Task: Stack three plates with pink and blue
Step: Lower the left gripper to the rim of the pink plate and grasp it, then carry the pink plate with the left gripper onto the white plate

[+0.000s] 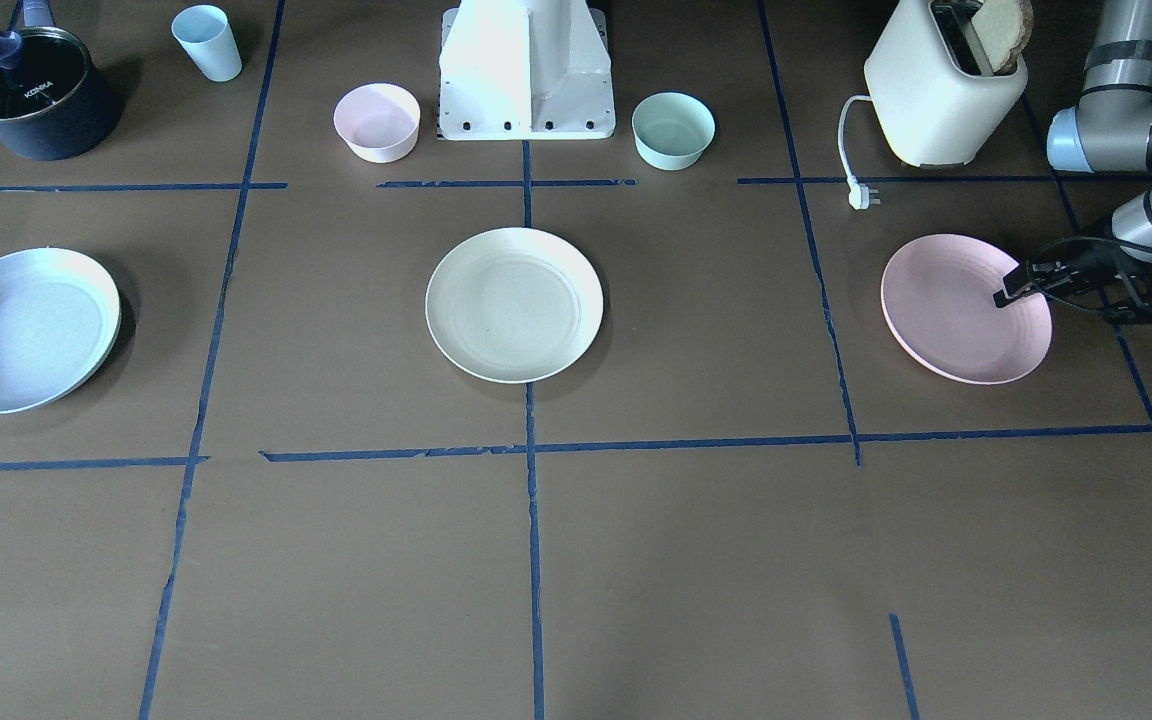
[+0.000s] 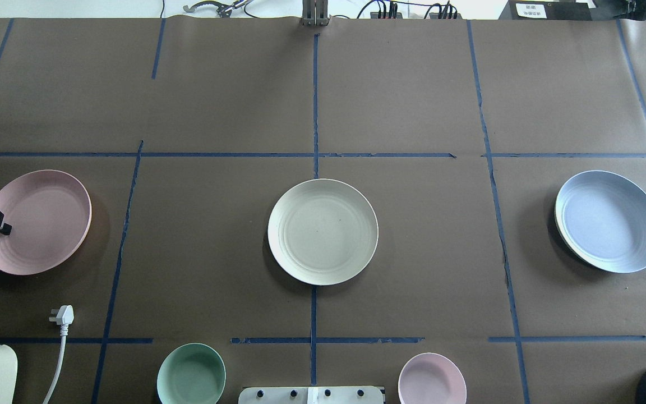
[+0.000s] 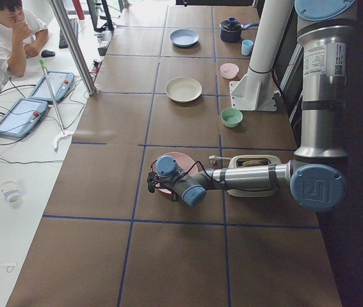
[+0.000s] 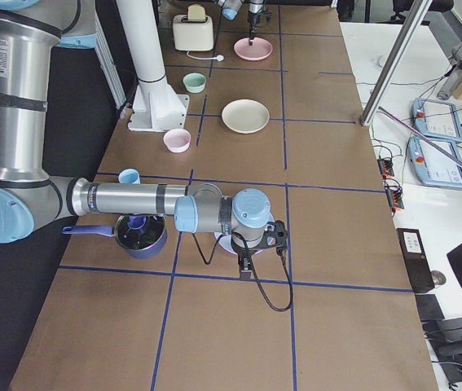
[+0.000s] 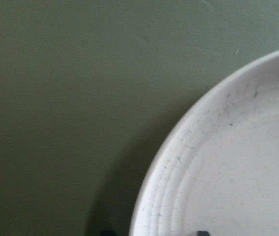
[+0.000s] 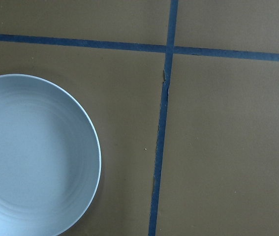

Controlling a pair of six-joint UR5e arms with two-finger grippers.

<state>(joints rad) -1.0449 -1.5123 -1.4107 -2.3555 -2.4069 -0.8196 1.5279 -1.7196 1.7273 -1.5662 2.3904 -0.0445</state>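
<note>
Three plates well apart on table (image 1: 696,560) — pink plate (image 1: 951,325) on robot's left, cream plate (image 1: 514,305) in middle, blue plate (image 1: 21,330) on right. Left gripper (image 1: 1008,292) at pink rim, fingers spread, one each side. Right gripper (image 4: 244,271) by blue plate — wide open.

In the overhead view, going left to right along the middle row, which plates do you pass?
Round pink plate → round cream plate → round blue plate.

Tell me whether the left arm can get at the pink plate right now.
Probably yes: the left gripper is at the rim of the pink plate, and nothing stands between them or lies on the plate.
</note>
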